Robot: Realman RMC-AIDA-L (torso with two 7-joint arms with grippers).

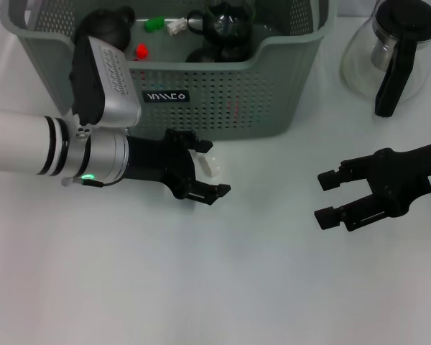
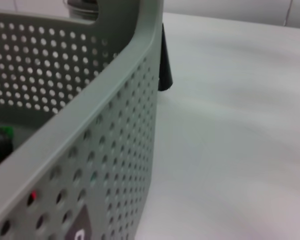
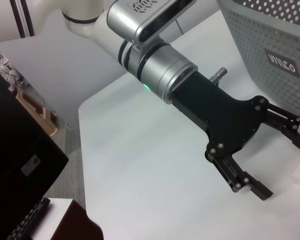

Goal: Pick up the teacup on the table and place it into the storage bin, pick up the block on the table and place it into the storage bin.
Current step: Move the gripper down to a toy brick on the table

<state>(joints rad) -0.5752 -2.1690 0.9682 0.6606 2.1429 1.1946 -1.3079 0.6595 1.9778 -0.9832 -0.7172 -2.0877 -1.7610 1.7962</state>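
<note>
White block [image 1: 210, 167] was straddled by the left gripper [image 1: 205, 171], jaws spread; closing was needed next. Right gripper [image 1: 330, 198] was parked open.

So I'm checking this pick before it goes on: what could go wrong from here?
The left gripper is open around a small white object that barely stands out from the white table; a slightly off close could nudge it away rather than grasp it.

That object sits close to the storage bin, so a lift could clip the bin's front wall or rim.

The bin already holds dark items; a dropped piece may strike them.

The right gripper hangs open, apart.
</note>
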